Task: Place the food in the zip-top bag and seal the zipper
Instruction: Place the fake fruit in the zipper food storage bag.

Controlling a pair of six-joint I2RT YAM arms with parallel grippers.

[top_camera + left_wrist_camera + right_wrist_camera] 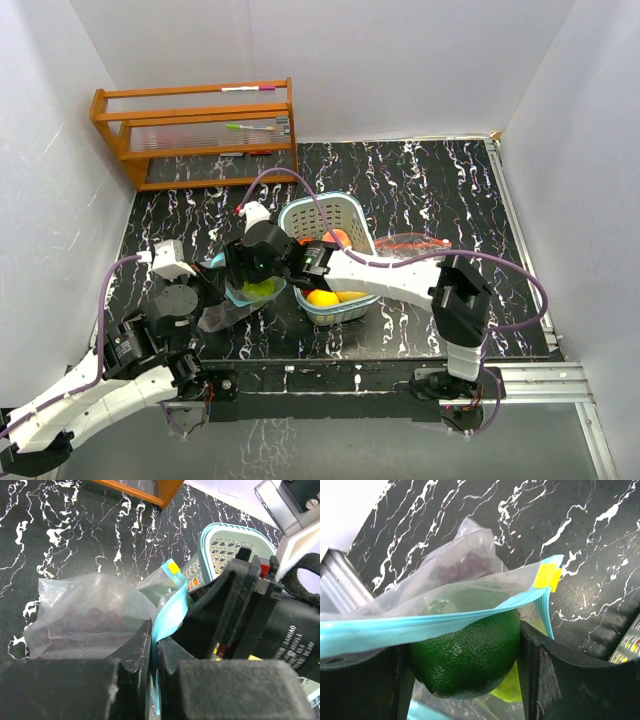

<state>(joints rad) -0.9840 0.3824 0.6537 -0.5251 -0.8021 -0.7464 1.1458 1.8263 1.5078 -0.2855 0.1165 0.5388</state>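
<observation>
The clear zip-top bag [85, 615] lies left of the basket, its teal zipper strip [420, 625] carrying a yellow slider [546, 575]. My left gripper [154, 635] is shut on that teal strip and holds the mouth up. My right gripper [465, 672] is shut on a dark green lime [470, 652] at the bag's mouth, just under the strip. A lighter green piece [507, 692] lies below it, and something dark purple [462, 567] is inside the bag. From above, both grippers [255, 275] meet over the bag [225, 310]. An orange fruit [338, 238] and a yellow one [323, 297] sit in the basket.
The pale teal lattice basket [300, 215] stands mid-table, right of the bag. A second clear bag with a red edge [412, 243] lies to its right. A wooden rack [195, 130] with markers stands at the back left. White walls enclose the table.
</observation>
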